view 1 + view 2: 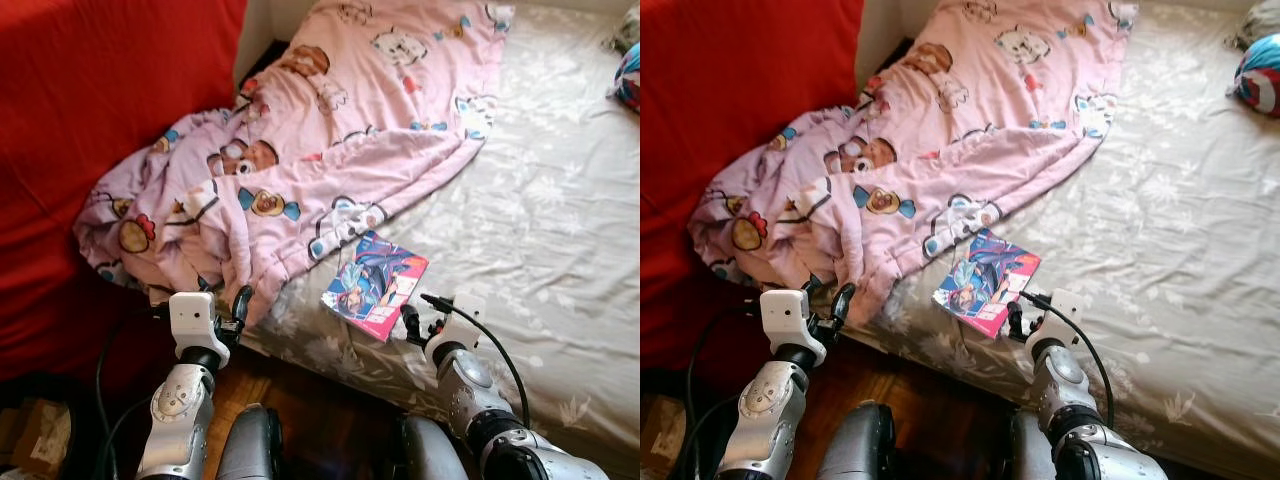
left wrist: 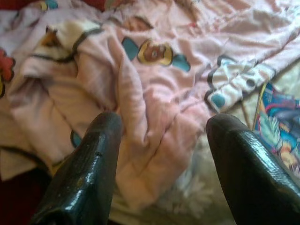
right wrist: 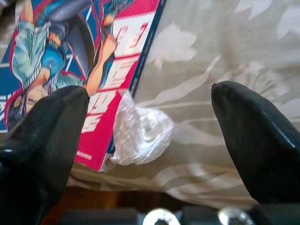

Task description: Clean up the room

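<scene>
The right tool [image 3: 150, 140] hung released over a crumpled plastic scrap [image 3: 140, 133] at the comic book's [image 1: 375, 284] 5 o'clock corner — closing might snag the cover. The left tool [image 2: 164, 154], spread, faced the pink blanket [image 1: 300, 170] on the bed [image 1: 560, 220].

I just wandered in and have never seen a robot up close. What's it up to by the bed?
It stands at the edge of a bed with a grey floral sheet. Its right gripper, jaws open, hovers over a crumpled clear plastic wrapper beside a pink-and-blue comic book. Its left gripper, also open, faces a rumpled pink cartoon-print blanket. Nothing is held.
</scene>
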